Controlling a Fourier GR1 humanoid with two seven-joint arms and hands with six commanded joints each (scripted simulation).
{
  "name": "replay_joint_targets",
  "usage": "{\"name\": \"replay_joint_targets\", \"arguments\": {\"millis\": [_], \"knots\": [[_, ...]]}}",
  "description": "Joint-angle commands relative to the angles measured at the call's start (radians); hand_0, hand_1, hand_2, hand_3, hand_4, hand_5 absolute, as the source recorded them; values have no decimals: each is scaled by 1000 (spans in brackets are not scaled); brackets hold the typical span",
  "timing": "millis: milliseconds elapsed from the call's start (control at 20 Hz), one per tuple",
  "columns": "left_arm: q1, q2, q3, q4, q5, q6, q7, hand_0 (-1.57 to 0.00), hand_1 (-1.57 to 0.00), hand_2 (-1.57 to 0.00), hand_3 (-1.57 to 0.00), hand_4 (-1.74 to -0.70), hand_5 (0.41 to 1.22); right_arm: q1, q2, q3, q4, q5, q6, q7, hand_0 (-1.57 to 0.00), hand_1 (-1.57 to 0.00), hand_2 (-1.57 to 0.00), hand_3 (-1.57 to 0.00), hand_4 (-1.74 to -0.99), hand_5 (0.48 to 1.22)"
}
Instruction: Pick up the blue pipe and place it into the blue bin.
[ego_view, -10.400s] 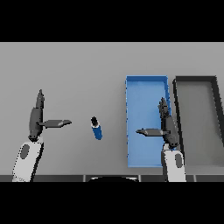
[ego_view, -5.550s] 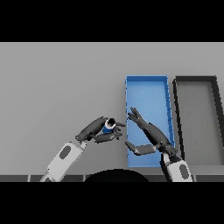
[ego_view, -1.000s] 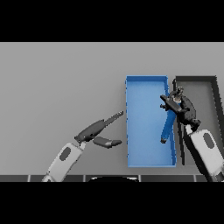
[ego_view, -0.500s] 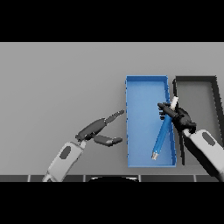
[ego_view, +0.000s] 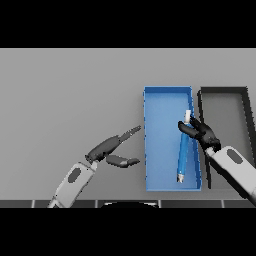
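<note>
The blue pipe lies lengthwise inside the blue bin, close to its right wall, with bare floor to its left; its upper end looks pale; the right hand curls round that upper end, over the wall between the bin and the dark bin beside it; the left hand hovers open above the grey table, fingers straight toward the bin.

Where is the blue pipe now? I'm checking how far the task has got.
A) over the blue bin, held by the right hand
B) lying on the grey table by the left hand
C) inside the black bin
A: the blue pipe lies lengthwise over the blue bin, with the right hand curled round its upper end.
</note>
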Motion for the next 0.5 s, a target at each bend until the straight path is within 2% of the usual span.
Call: {"name": "replay_joint_targets", "arguments": {"millis": [0, 150, 250, 450], "knots": [[-12, -5, 4, 5, 3, 0, 5, 1, 1, 1, 1, -882, 474, 1, 1, 1, -4, -2, 11, -4, -241, -117, -52, -16, -1153, 777], [3, 6, 3, -9, 9, -5, 10, 1, 1, 1, 1, -885, 476, 13, 11, -12, -4, -22, 22, -25, -123, -60, -26, -8, -1154, 809], [14, -1, -4, -16, 11, -3, 10, 1, 1, 1, 1, -885, 478, 19, 2, -10, -11, -16, 24, -31, -212, -100, -24, -5, -1152, 804], [11, 2, -2, -1, 3, -3, 3, 1, 1, 1, 1, -885, 480, 9, 1, -5, -10, -10, 31, -26, -212, -100, -24, -5, -1152, 798]]}}
